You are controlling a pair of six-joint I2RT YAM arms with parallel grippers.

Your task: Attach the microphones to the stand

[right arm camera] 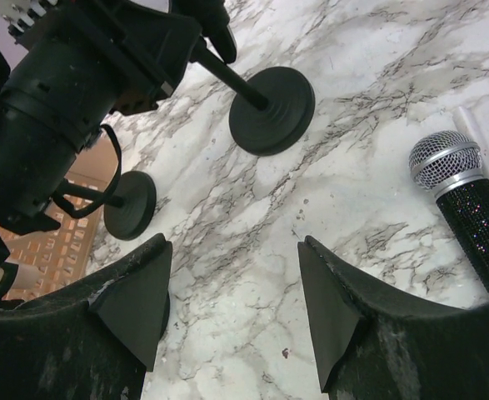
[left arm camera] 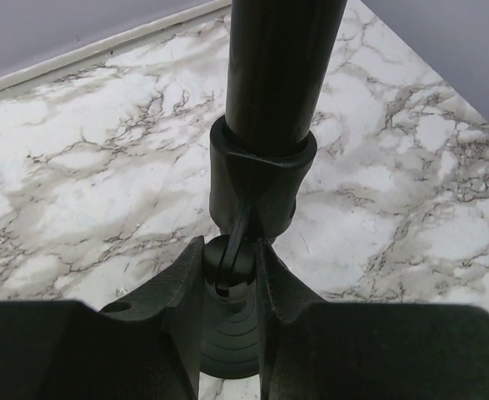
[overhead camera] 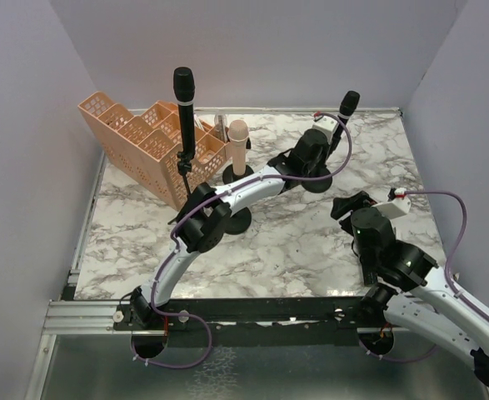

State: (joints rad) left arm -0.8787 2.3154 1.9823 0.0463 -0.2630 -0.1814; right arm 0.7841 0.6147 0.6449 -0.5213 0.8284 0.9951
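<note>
Far L: all-black stick mic [overhead camera: 184, 96] upright in stand clip, done. Next, pale pink mic [overhead camera: 239, 137] upright on stand, done. Ctr: L gripper [left arm camera: 230, 258] pinching black stand ball joint [left arm camera: 226, 268] under 2nd black mic [left arm camera: 281, 67], seated in clip. R gripper [right arm camera: 232, 292] spread, empty, above white marble table [right arm camera: 377, 75]. Far R: silver-mesh-head black mic [right arm camera: 465, 192] lying flat, not yet mounted. 3 of 4 done.

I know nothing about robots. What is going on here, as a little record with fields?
Mounted upright: tall black microphone, pink microphone
Left gripper: shut on the stand under a second black microphone
Right gripper: open, holding nothing
Lying on the table: silver-headed microphone
Also there: orange basket
</note>
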